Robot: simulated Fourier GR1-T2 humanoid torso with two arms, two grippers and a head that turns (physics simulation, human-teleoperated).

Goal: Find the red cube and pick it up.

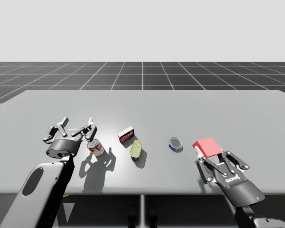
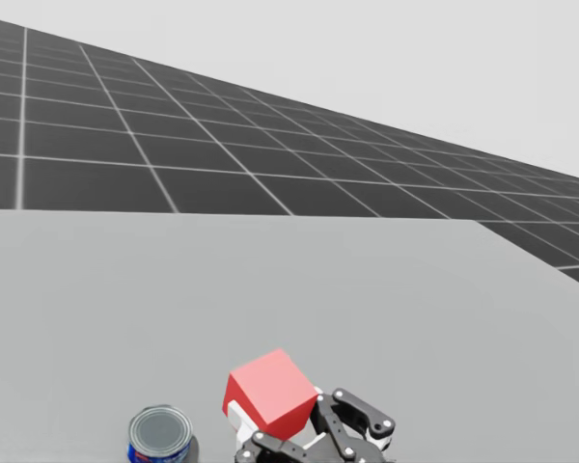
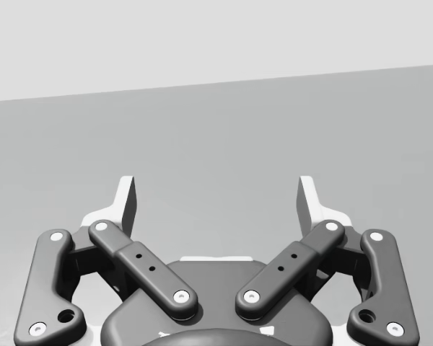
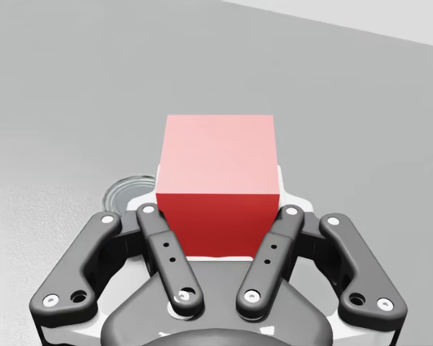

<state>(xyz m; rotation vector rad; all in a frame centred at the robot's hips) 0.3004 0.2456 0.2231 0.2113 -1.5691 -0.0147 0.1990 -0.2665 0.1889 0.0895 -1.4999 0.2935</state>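
Closest to me were the dark fingers of my right gripper, and they were squeezed onto the red cube from both sides. So the cube was found and caught. It sat between my fingers over the right part of the table. It looked tipped and a bit up off the top, though I could not be sure. What was left, I think, was to lift it clear and not let go.

Just beside the cube was a small blue can. Further off were a yellow-green can, a red and white box and a red and white can. My left gripper was by that last can, fingers wide apart, holding nothing.
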